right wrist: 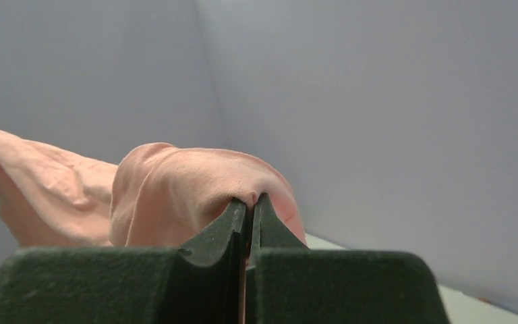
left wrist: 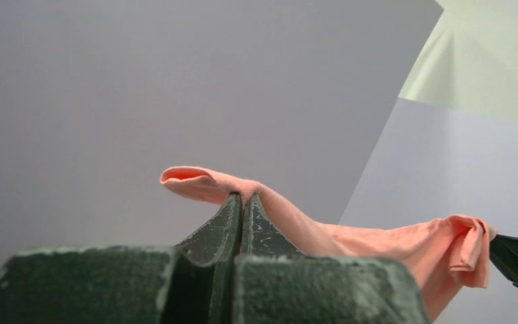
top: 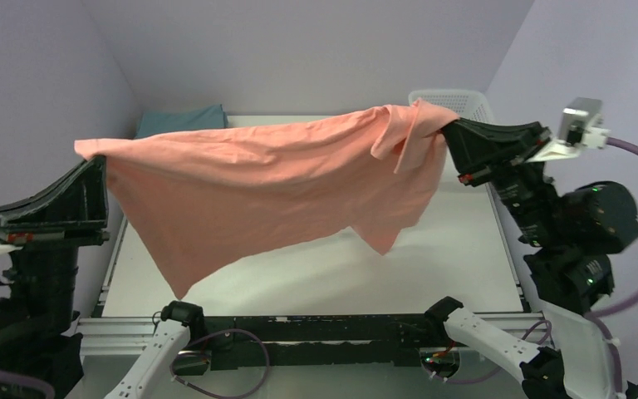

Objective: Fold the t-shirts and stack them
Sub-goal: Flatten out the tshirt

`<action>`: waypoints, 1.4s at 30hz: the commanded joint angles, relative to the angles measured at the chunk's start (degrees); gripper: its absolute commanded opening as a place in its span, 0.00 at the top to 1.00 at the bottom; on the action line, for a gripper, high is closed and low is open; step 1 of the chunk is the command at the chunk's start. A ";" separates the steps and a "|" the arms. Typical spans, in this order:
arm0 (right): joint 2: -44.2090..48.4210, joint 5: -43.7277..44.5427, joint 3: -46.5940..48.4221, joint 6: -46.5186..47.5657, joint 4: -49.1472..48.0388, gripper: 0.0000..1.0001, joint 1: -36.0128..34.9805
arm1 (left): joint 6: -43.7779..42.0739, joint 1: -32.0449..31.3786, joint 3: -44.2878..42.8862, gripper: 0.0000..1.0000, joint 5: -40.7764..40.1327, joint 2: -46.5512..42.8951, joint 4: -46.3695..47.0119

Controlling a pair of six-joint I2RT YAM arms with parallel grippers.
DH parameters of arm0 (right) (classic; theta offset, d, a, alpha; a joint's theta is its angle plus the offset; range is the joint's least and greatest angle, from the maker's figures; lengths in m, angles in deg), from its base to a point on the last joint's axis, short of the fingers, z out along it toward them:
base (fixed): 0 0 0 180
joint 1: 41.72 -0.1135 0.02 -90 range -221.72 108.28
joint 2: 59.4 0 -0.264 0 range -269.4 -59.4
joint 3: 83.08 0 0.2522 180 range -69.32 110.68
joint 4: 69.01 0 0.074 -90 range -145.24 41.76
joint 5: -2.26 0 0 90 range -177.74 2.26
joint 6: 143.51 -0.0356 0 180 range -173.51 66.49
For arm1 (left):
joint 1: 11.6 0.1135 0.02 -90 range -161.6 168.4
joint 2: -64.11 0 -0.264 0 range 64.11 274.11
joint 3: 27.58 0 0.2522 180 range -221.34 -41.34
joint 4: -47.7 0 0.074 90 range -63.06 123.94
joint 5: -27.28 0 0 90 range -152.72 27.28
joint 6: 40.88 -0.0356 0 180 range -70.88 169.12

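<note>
The salmon-pink t-shirt (top: pixel 257 187) hangs stretched in the air between my two grippers, high above the table, its lower corner drooping toward the front left. My left gripper (top: pixel 102 160) is shut on the shirt's left end; in the left wrist view (left wrist: pixel 243 198) cloth (left wrist: pixel 351 239) is pinched between the fingertips. My right gripper (top: pixel 451 126) is shut on the right end, where a sleeve folds over; the right wrist view (right wrist: pixel 251 199) shows the shirt (right wrist: pixel 182 189) bunched over the tips. A folded teal t-shirt (top: pixel 181 119) lies at the table's back left corner.
A white mesh basket (top: pixel 457 100) stands at the back right, behind the right gripper. The white table (top: pixel 457 249) lies below the shirt, with grey walls close on both sides. The arm bases sit along the near edge.
</note>
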 commanded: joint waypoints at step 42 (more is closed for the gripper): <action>-33.30 6.90 -35.12 -12.84 -9.26 0.00 14.11 | 5.16 3.81 29.36 0.01 7.18 51.24 4.96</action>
